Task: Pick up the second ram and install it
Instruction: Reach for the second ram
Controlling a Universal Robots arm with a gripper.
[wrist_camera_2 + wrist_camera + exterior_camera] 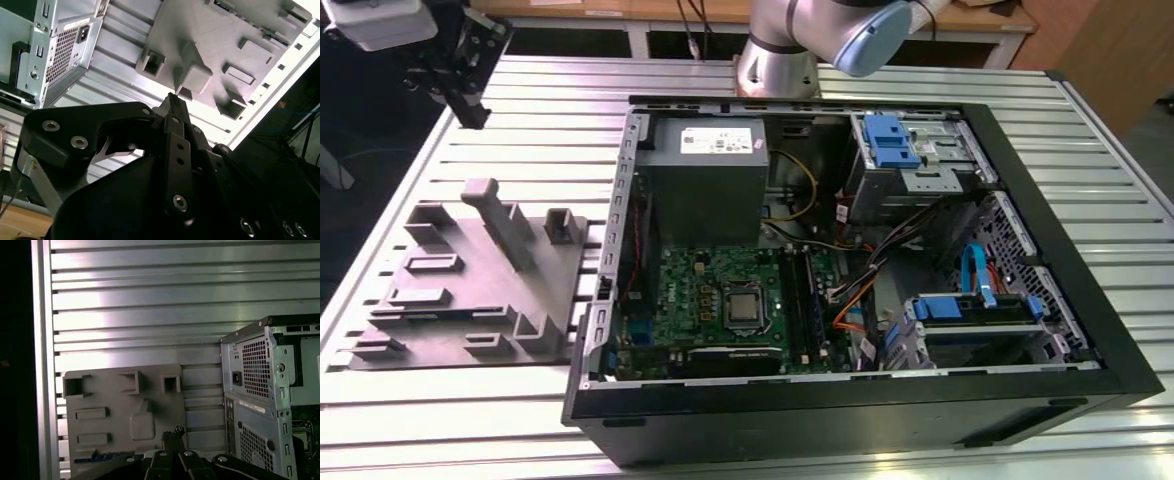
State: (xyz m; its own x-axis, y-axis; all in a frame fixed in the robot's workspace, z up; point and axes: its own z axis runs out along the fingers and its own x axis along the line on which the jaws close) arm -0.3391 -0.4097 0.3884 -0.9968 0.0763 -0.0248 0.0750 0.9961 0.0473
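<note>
Closest to both wrist cameras is my own black pincer (172, 97), drawn narrow: its two tips sit together with nothing between them, so I carry nothing. It hangs high over the ribbed aluminium counter (467, 425), well above the grey moulded plastic tray (115, 405) and apart from everything on it.

The second ram (97, 458) is, as far as I can judge, the thin dark strip with a bluish sheen lying flat on that tray in the first wrist view. Part of its length is hidden behind my own linkages. Its long axis runs parallel with the two flat rectangular pads beside it, along the tray side opposite the row of three square pockets. The tray's grey upright slab (142, 420) stands near the middle of the tray, and my tips line up nearer the slab than the stick. So the ram lies below me and off to the side away from the open black computer case (827, 408), not straight under the tips.

That case lies on its side on the counter just beside the tray. Inside, on the green motherboard (680, 290), long dark memory slots (797, 300) run beside the square metal processor (744, 308). I cannot tell whether a stick already sits there. By my reading the pick-up has not begun: the ram is on the tray, untouched.
</note>
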